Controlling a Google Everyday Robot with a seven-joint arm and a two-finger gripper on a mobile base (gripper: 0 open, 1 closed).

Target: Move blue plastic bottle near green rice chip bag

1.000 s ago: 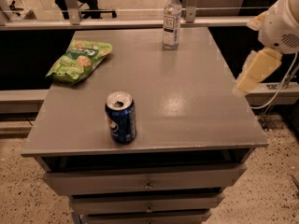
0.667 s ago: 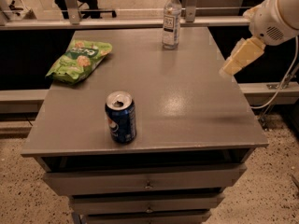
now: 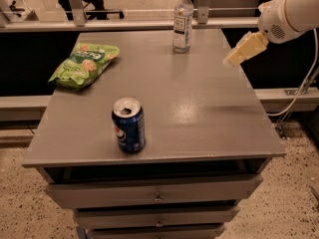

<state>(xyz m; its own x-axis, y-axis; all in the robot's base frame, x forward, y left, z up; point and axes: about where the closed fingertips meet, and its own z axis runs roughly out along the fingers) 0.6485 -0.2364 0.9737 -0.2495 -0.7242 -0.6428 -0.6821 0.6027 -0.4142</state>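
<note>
The blue plastic bottle (image 3: 182, 21), clear with a white cap and a white-and-dark label, stands upright at the far edge of the grey table (image 3: 199, 108), right of centre. The green rice chip bag (image 3: 83, 64) lies flat at the far left of the table. My gripper (image 3: 244, 50), pale yellow at the end of the white arm, hangs above the table's right edge, to the right of the bottle and a little nearer than it, apart from it.
A short blue soda can (image 3: 129, 125) with an open top stands near the table's front edge, left of centre. Drawers (image 3: 154, 193) sit under the tabletop. A rail and chair legs run behind the table. A cable hangs at the right.
My arm and gripper have moved farther back and to the left, from beside the table's right edge towards the bottle. The bottle, bag and can have not moved.
</note>
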